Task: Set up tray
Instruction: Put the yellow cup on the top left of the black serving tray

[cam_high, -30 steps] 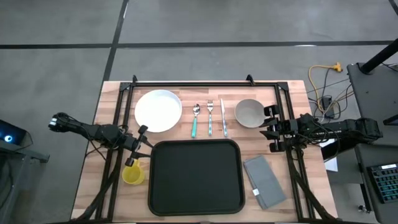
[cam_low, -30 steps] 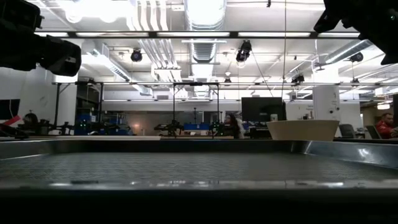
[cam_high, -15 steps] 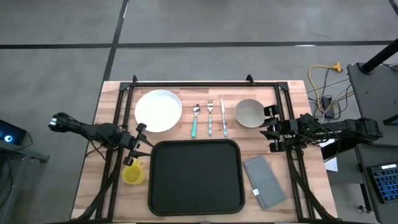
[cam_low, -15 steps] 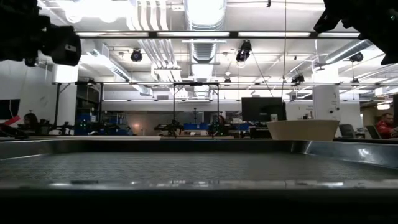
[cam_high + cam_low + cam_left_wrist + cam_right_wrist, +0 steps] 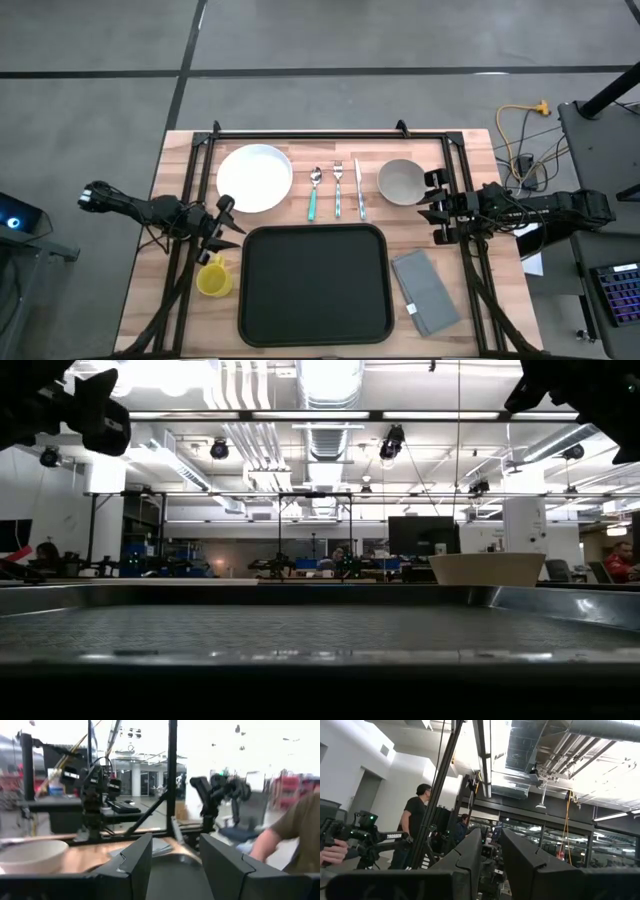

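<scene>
The black tray (image 5: 313, 285) lies flat at the table's near middle, and its ribbed floor (image 5: 300, 628) fills the lower part of the low view. My left gripper (image 5: 223, 222) (image 5: 175, 847) hovers open off the tray's far-left corner, just beyond a yellow cup (image 5: 213, 278) standing on the table. My right gripper (image 5: 431, 197) (image 5: 491, 840) hangs open beside the grey bowl (image 5: 402, 181), on its right, and points level or slightly upward. A white plate (image 5: 254, 178), a spoon (image 5: 314, 192), a fork (image 5: 337, 190) and a knife (image 5: 359, 190) lie in a row beyond the tray.
A folded grey napkin (image 5: 426, 291) lies right of the tray. A black frame (image 5: 320, 134) runs along the far edge, with struts down both sides. The bowl (image 5: 487, 568) shows beyond the tray's rim. People stand in the room behind the table.
My left gripper has risen, away from the yellow cup. It stays open. The cup and everything else have kept their places.
</scene>
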